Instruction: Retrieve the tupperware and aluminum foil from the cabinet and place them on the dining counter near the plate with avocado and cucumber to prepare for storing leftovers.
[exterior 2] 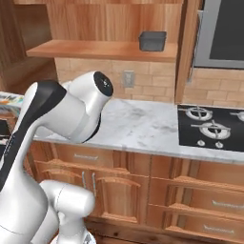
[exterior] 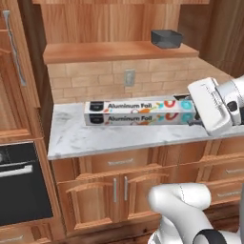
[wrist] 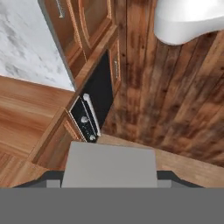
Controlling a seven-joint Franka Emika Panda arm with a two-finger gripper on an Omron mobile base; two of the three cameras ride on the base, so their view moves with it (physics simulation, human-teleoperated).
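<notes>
2 base views share the cabinet [exterior: 114,50] shelf.

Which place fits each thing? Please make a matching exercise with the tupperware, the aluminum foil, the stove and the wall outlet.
Things:
1. tupperware
2. aluminum foil
3. stove
4. wall outlet

Places:
A. on the brick wall
B. gripped at one end by the end effector
C. on the wooden shelf
D. set into the marble worktop

Pairs: 1-C, 2-B, 3-D, 4-A

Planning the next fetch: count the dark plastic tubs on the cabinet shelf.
1. The tupperware sits near the right end of the cabinet shelf, higher than the aluminum foil. Anything higher in the cabinet is cut off, so others may be hidden.
</notes>
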